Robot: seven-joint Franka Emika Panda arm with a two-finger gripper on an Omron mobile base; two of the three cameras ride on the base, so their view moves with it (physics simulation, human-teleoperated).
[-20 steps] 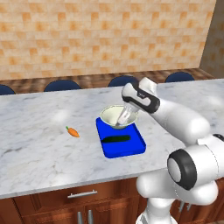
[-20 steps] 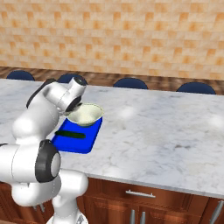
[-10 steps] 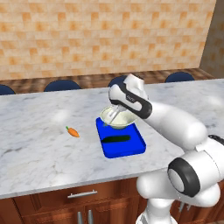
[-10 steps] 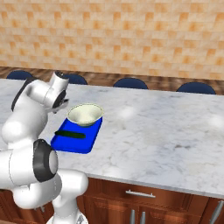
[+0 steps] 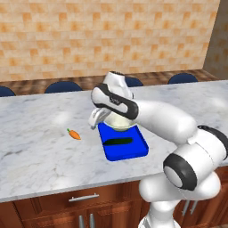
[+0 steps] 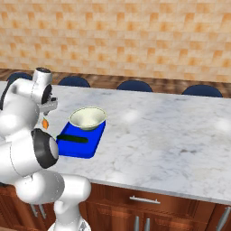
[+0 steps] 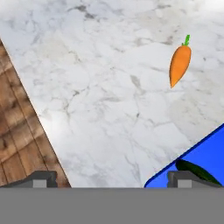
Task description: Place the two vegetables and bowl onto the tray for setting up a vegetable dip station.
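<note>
A white marble counter [image 5: 40, 147] runs across a kitchen with a tan tiled wall behind it and dark blue stools [image 5: 62, 86] along its far edge. On the counter lies the tray [image 5: 133, 150], a flat bright blue rectangle with rounded corners and a low raised rim. The bowl [image 6: 88, 117] sits on the tray's far end; it is round, pale cream inside, with a greenish-grey rim, and nearly as wide as the tray's short side. The cucumber [image 5: 117, 141], a slim dark green stick, lies across the tray's middle, nearer the front than the bowl and apart from it. The carrot [image 5: 75, 134] is small and bright orange with a short green top; it lies on bare marble to the left of the tray, well apart from it. In the hand view the carrot [image 7: 180, 64] tapers to a point away from its green stub, and a rounded blue corner of the tray [image 7: 205, 157] shows with the dark cucumber [image 7: 196, 171] tip on it. The gripper [image 5: 96, 119] hangs above the counter at the tray's left far corner, between tray and carrot, with its jaws spread wide and nothing between them; its two dark fingertips [image 7: 43, 177] sit far apart at the bottom of the hand view.
</note>
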